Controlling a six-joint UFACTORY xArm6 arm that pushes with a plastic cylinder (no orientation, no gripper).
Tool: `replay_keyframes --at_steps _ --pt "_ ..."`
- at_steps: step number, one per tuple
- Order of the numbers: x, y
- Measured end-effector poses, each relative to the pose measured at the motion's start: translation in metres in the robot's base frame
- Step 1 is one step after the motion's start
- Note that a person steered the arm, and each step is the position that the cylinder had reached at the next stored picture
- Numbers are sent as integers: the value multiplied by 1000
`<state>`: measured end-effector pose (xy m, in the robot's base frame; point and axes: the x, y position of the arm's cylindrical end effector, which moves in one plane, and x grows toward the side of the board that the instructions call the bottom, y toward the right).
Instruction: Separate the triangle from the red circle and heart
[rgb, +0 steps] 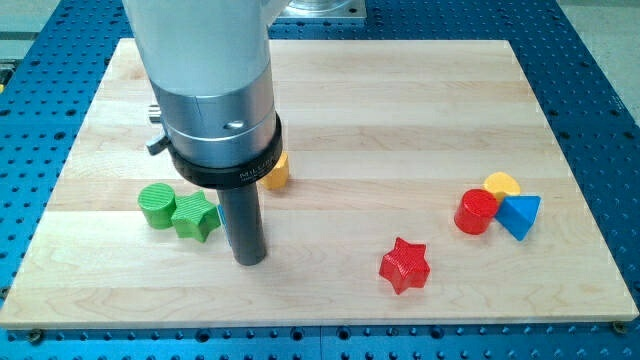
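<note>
Separating is not yet begun: no jaws are seen, only my tip beside the green star. The blue triangle, far to the view's right, touching the red circle and yellow heart, must be reached.

Our arm enters from the view's top as a broad, smooth cylinder in pale grey-white. Below it sits a brushed silver metal section, shiny and slightly narrower, with a small dark screw hole on its face and a short dark stub jutting from its side toward the view's left. Under that comes a black collar ring, wider than the rod, carrying faint pale lettering too small for us to read. From the collar hangs our straight dark grey rod, plain and round, matte with a soft sheen along one edge. It ends in my tip, blunt and flat-cut.
</note>
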<state>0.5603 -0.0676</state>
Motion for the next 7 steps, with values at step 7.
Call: replay_keyframes --at_steps 7 --pt "2 279"
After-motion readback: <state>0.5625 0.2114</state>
